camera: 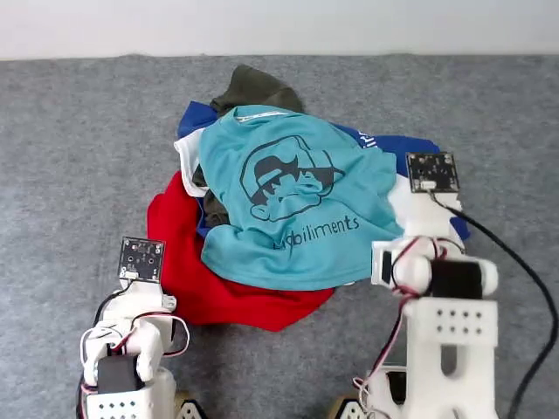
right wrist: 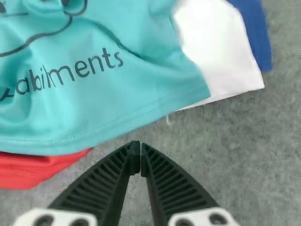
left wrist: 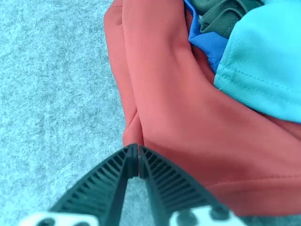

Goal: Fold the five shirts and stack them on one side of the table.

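**Five shirts lie unfolded in one heap, both end effectors closed and empty**

Seen from above, a teal shirt [camera: 288, 201] with a printed front tops a loose heap in the middle of the grey desk [camera: 70, 131]. Under it spread a red shirt [camera: 201, 271] on the near left and a blue shirt [camera: 402, 148] on the right. A dark olive shirt [camera: 253, 87] pokes out at the far side, and a white shirt [camera: 419, 209] shows at the edges. The left arm [camera: 140, 297] stands at the red shirt's near edge. The right arm [camera: 437, 279] stands at the heap's near right side, over the white and blue cloth.

From the left wrist, the left end effector [left wrist: 138, 153] has its jaws pressed tip to tip with nothing between them. It sits right at a fold in the red shirt's edge, and whether the tips touch the cloth is hard to tell.

From the right wrist, the right end effector [right wrist: 140, 148] is likewise closed and empty. It is over bare desk just beside the teal hem, with the white and blue cloth beyond.

No shirt appears folded and no stack is begun, so the step in hand looks like choosing the first shirt. The teal one on top is the likely candidate. The next move calls for opening the jaws, taking an edge of one shirt alone and drawing it off the heap. It can then be spread flat on bare desk without dragging its neighbours along.
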Controlling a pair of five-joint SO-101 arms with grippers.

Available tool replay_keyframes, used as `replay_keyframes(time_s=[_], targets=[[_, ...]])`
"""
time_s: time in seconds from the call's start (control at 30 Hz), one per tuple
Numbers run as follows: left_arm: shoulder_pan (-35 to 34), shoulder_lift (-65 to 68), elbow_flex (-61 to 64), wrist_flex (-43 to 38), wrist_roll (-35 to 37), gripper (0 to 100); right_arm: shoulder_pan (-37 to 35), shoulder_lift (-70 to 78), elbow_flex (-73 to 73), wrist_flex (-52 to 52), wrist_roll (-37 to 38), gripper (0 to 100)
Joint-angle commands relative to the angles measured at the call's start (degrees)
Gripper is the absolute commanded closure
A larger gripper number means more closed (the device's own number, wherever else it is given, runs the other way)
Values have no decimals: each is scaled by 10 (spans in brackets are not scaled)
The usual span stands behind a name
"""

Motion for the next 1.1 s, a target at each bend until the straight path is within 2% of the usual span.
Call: replay_keyframes(time_s=[0.0,0.2,0.43,0.5,0.6,0.67,0.8,0.93,1.07], targets=[[0,-4,-3,2,1,985,1,13,-42,8,6,991],[0,-4,-3,2,1,985,4,-13,-44,14,6,991],[4,-4,-3,2,-1,985,6,-44,-44,68,6,991],[7,-4,-6,-1,-53,984,6,-58,-44,84,6,991],[10,-4,-38,-37,-217,984,6,-83,-44,93,6,991],[10,-4,-68,-53,-258,984,6,-101,-44,92,6,991],[24,-1,-130,-54,-212,984,6,-124,-44,93,6,991],[46,0,-171,-33,-208,983,37,-127,-43,92,6,991],[47,32,-212,-32,-206,911,90,-130,-43,92,7,991]])
